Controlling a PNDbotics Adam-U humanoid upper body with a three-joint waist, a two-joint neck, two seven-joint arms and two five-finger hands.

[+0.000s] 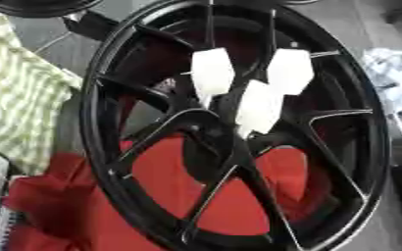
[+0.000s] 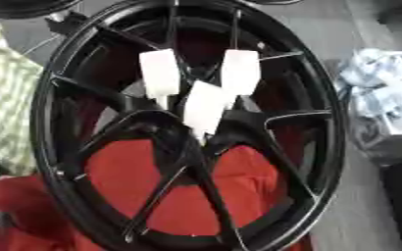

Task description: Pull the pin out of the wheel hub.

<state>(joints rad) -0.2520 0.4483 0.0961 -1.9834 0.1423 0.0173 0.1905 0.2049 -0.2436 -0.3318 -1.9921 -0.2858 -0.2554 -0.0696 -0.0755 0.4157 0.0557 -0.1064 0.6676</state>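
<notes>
Left eye view: black wheel (image 1: 230, 127) fills frame, hub at centre. Three white pins (image 1: 259, 105) clustered at hub, centre to upper centre, long axes roughly vertical in frame, narrow ends pointing down toward hub. Red cloth (image 1: 162, 191) behind lower spokes. No robot hand visible in either view: direction, nearer arm, finger state unknown.

Grey floor (image 1: 359, 29), red cloth (image 1: 59, 206) lower left, green checked fabric (image 1: 20, 93) at left, crumpled white-blue bundle (image 2: 385, 78) at right
</notes>
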